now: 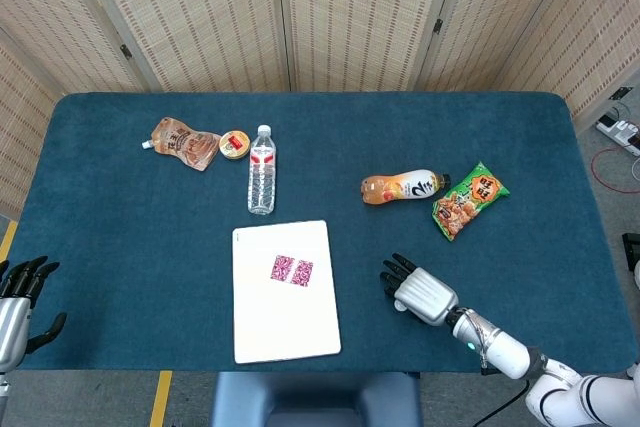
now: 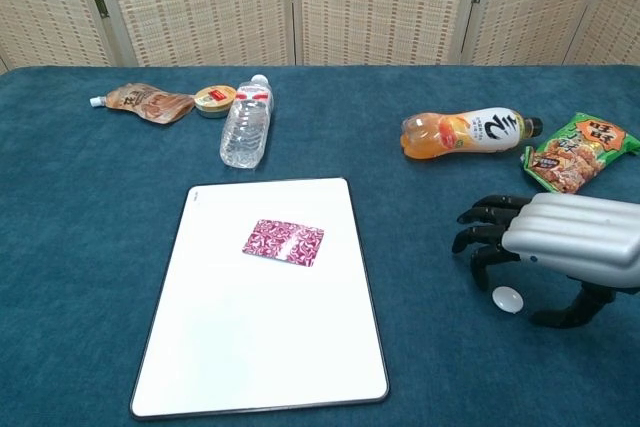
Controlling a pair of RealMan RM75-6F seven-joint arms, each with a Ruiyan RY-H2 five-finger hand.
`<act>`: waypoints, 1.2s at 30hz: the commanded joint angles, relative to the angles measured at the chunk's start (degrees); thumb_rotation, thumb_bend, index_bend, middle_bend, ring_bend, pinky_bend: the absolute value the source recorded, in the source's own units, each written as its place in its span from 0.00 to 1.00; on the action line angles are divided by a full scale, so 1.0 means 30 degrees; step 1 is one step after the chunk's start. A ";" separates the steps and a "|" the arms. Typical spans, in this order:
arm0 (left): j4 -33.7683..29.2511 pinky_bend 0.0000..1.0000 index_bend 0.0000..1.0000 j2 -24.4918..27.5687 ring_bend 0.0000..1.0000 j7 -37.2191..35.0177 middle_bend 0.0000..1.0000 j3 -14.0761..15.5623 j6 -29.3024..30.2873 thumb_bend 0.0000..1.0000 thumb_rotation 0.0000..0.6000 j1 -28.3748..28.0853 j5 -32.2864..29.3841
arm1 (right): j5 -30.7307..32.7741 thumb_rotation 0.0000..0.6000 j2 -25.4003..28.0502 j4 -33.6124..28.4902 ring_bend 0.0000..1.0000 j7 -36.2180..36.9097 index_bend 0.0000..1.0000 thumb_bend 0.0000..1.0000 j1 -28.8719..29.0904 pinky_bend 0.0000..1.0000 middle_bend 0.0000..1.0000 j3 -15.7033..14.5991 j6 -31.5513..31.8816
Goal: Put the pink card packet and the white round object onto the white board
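The white board [image 2: 260, 337] [image 1: 285, 322] lies at the table's front centre. A pink card packet [image 2: 284, 242] [image 1: 292, 270] rests flat on its upper half. The white round object [image 2: 507, 299] lies on the blue cloth right of the board, under my right hand [image 2: 560, 242] [image 1: 420, 290]. That hand hovers just above it, fingers spread and curled downward, thumb on the cloth to the object's right, holding nothing. My left hand [image 1: 18, 302] stays at the table's front left edge, fingers apart and empty.
An orange drink bottle [image 2: 468, 132] and a green snack bag [image 2: 580, 152] lie behind my right hand. A water bottle [image 2: 244, 130], a small round tin [image 2: 211, 100] and a brown pouch [image 2: 145, 102] sit at the back left.
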 commanded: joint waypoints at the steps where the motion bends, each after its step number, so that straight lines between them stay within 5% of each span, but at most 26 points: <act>1: 0.0018 0.00 0.19 0.0002 0.15 -0.0008 0.15 -0.0017 -0.0010 0.35 1.00 -0.0014 -0.0010 | -0.0025 1.00 -0.0105 0.0111 0.02 0.0063 0.38 0.30 0.0008 0.00 0.20 0.0078 -0.0076; 21: 0.0032 0.00 0.20 -0.0016 0.15 -0.0001 0.15 -0.0002 -0.0075 0.35 1.00 -0.0054 -0.0012 | -0.0184 1.00 -0.0454 0.0419 0.04 0.0173 0.46 0.30 0.0114 0.00 0.21 0.0526 -0.0493; 36: 0.0074 0.00 0.21 0.0007 0.15 -0.0032 0.15 0.0000 -0.0041 0.35 1.00 -0.0027 -0.0035 | -0.0190 1.00 -0.0394 0.0015 0.05 0.0238 0.53 0.42 0.0368 0.00 0.23 0.1124 -0.0435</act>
